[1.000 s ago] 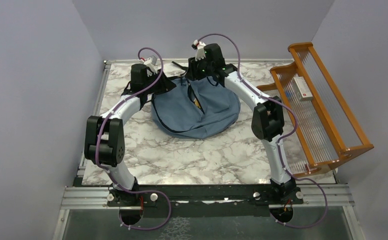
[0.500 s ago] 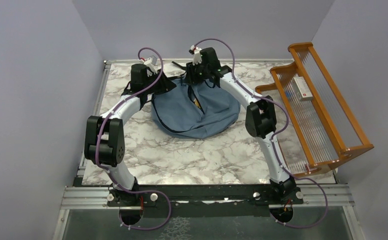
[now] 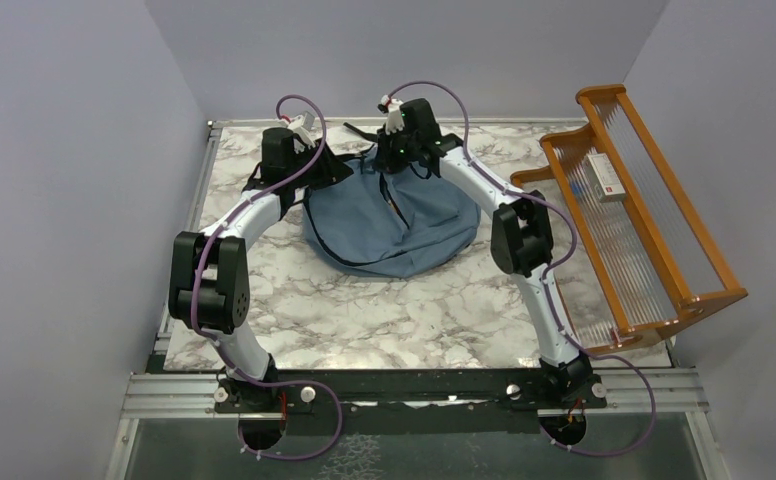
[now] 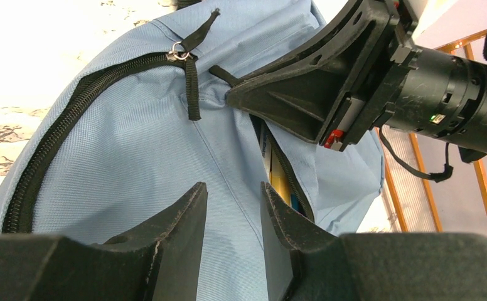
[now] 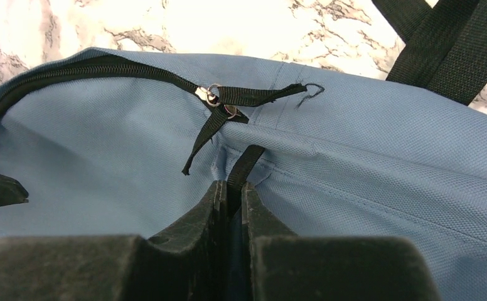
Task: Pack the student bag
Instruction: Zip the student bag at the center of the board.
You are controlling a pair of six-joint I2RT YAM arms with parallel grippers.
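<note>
Table: the marble-patterned table (image 3: 364,310) carries the bag at its far middle, where both arms can reach it.
Rack: an orange wooden rack (image 3: 709,298) leans at the table's right edge, well apart from the bag.
Student bag: the student bag (image 3: 404,240) lies flat on the table. Its main opening gapes a little, with yellow and blue contents (image 4: 278,182) showing inside.
Left tool: the left tool (image 4: 233,188) is low over the bag's front panel with its fingers partly spread and blue fabric beyond the gap. It is above the cloth and holds nothing.
Right tool: the right tool (image 5: 235,188) is pressed together, pinching a black pull strap, likely to drag the slider along.
Zipper: the black zipper (image 5: 103,68) curves along the bag's edge.
Pull strap: the black pull strap (image 5: 247,160) runs taut from the fabric into the fingers.
Box: a small white box (image 3: 605,176) rests on the rack, apparently not yet packed.
</note>
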